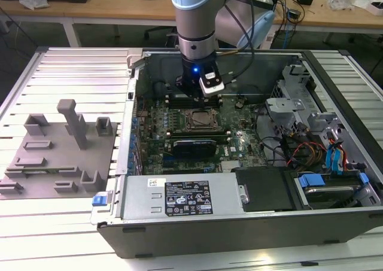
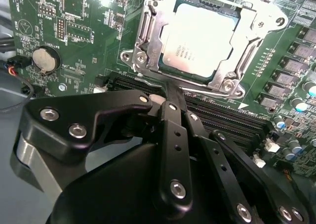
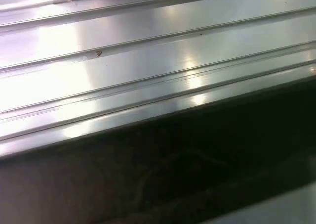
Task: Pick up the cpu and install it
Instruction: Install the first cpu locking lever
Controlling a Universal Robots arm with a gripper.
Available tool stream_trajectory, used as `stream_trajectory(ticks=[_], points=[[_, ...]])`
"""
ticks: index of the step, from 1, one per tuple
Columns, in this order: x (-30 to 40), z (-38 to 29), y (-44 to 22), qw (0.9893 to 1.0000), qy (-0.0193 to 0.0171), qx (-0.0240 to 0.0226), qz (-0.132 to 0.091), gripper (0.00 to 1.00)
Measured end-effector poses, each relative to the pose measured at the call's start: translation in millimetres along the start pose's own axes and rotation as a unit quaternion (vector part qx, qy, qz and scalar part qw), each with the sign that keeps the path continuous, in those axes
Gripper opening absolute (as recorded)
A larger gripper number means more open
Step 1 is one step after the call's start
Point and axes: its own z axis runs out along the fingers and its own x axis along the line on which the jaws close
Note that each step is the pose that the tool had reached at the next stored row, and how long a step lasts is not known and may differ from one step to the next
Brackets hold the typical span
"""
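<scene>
The gripper [image 2: 168, 93], black with linked fingers, hangs just above the motherboard [image 1: 197, 133] inside an open computer case [image 1: 239, 223]; in the second wrist view its fingers [image 2: 173, 130] are drawn together with nothing between them, the tips meeting at the near edge of the processor socket. The cpu [image 2: 200, 38], a flat square chip with a pale silvery top, lies seated in the socket [image 2: 148, 41], framed by the metal retention bracket, just beyond the fingertips and apart from them. In the exterior view the gripper [image 1: 194, 94] sits on the far side of the socket [image 1: 200, 119], with the arm [image 1: 196, 20] rising straight up from it. Rows of memory slots [image 2: 222, 115] run between the gripper and the socket, and a round coin battery [image 2: 45, 59] sits on the board off to one side. A black card [image 1: 194, 146] lies across the board on the near side of the socket. On the exterior view's left, outside the case, a grey plastic fixture [image 1: 57, 154] with upright blocks rests on the ribbed metal table [image 1: 72, 61]. The first wrist view shows ribbed, shiny metal [image 3: 148, 61] above a dark edge.
</scene>
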Motion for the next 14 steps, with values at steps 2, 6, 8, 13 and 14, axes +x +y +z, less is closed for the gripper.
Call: stream_trajectory(ticks=[2, 6, 8, 13, 14], points=[[0.1, 0.2, 0.0, 0.9998, -0.0016, 0.0026, 0.019, 0.11], [0.1, 0.5, -0.1, 0.9989, -0.0041, 0.0064, 0.047, 0.11], [0.0, 0.6, 0.0, 0.9982, -0.0051, 0.008, 0.059, 0.11], [0.2, 0.8, 2.3, 0.997, -0.0068, 0.0105, 0.077, 0.11], [0.3, 0.8, 2.9, 0.997, -0.0068, 0.0105, 0.077, 0.11]])
